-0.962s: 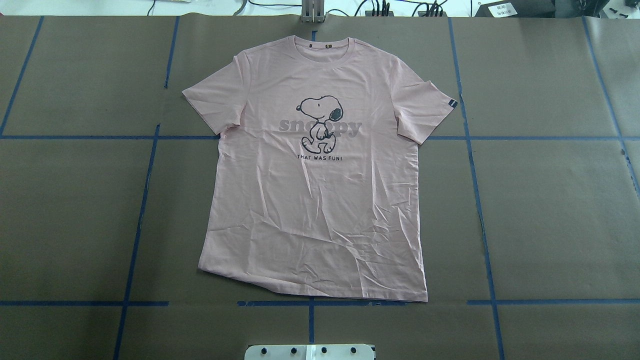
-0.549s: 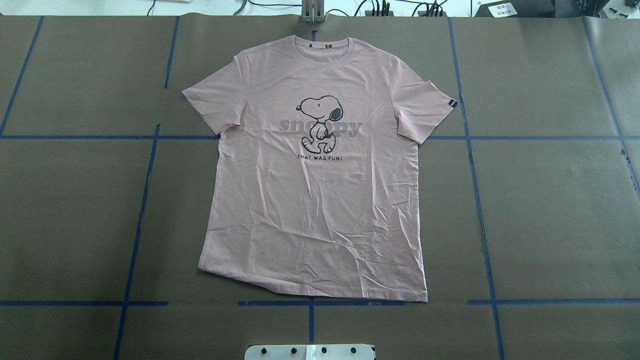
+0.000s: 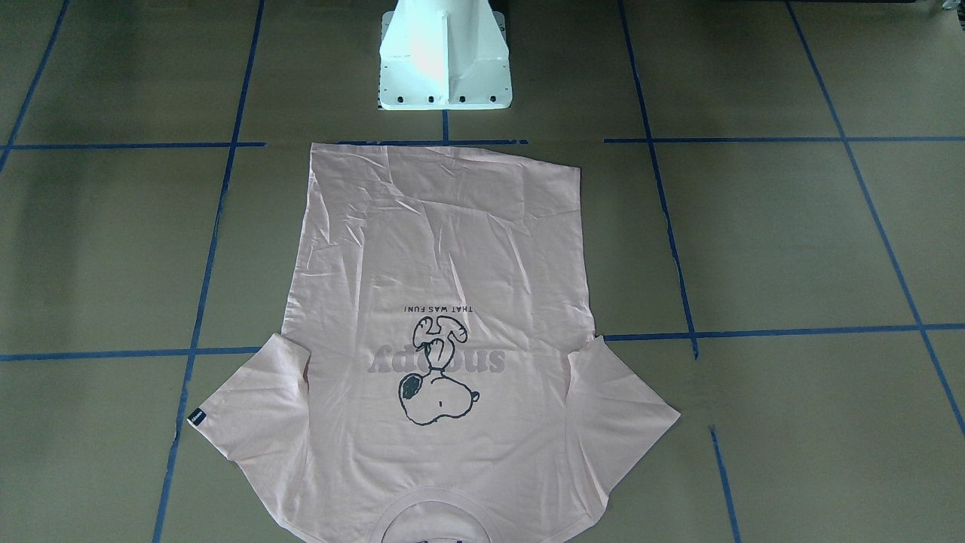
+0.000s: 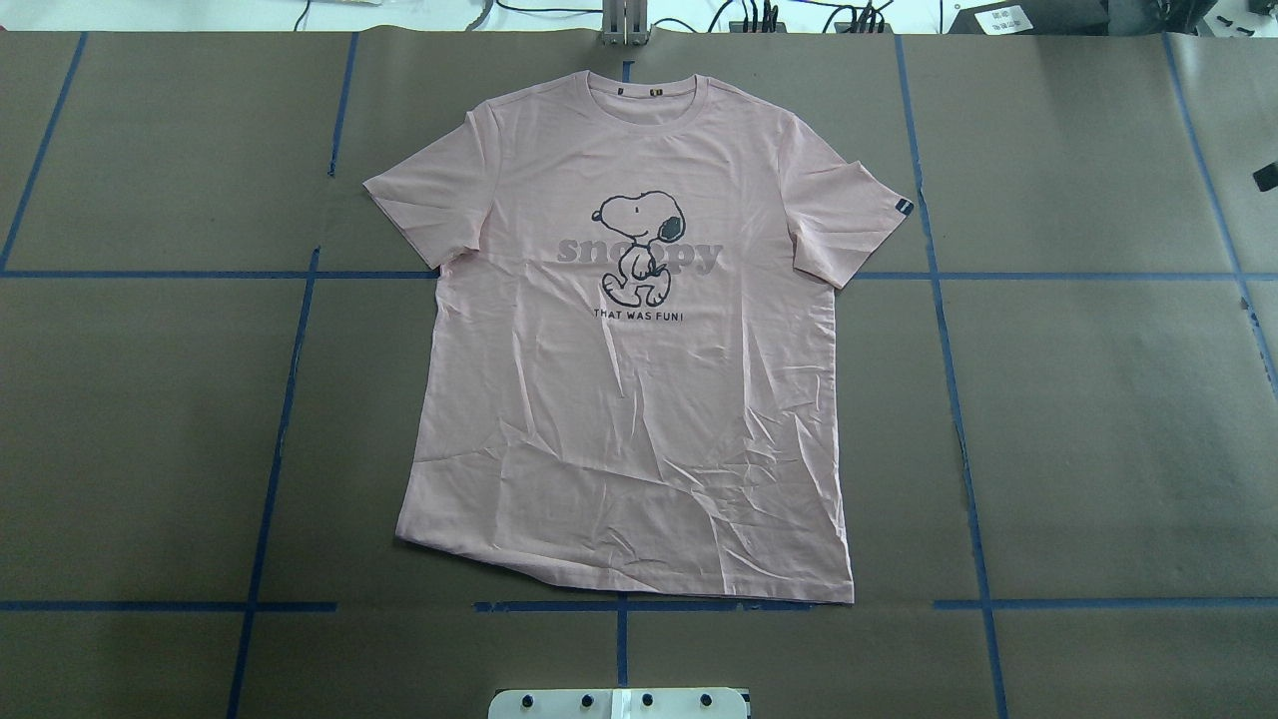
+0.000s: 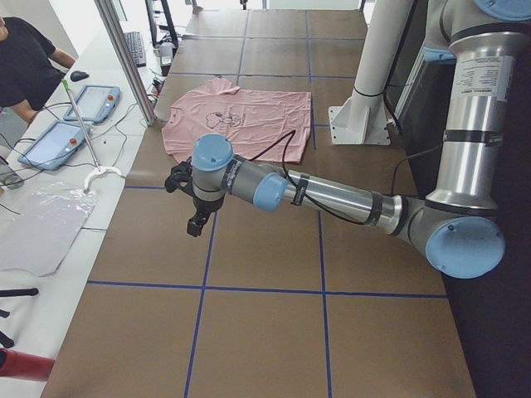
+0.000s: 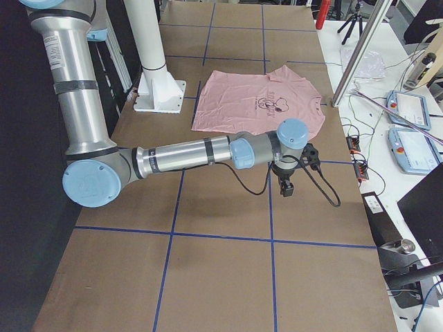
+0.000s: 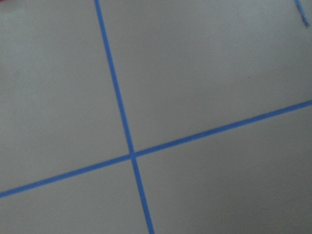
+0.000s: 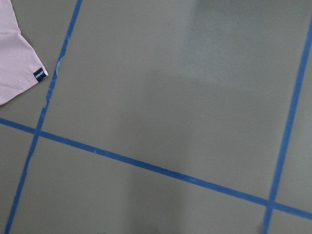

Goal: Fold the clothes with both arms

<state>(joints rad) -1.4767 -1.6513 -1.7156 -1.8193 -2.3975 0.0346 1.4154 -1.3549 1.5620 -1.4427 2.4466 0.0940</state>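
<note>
Stretched out level, left arm (image 5: 332,195) and right arm (image 6: 180,153), either side of flat, creased pink cotton T-shirt (image 4: 629,399); left gripper (image 5: 193,224) and right gripper (image 6: 286,187) open.

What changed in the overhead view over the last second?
A small dark part, probably the right gripper, has come into the overhead view at its right edge, well apart from the T-shirt. Nothing was taken hold of or let go. The T-shirt stayed flat, print up, in the same place with the same creases.
</note>
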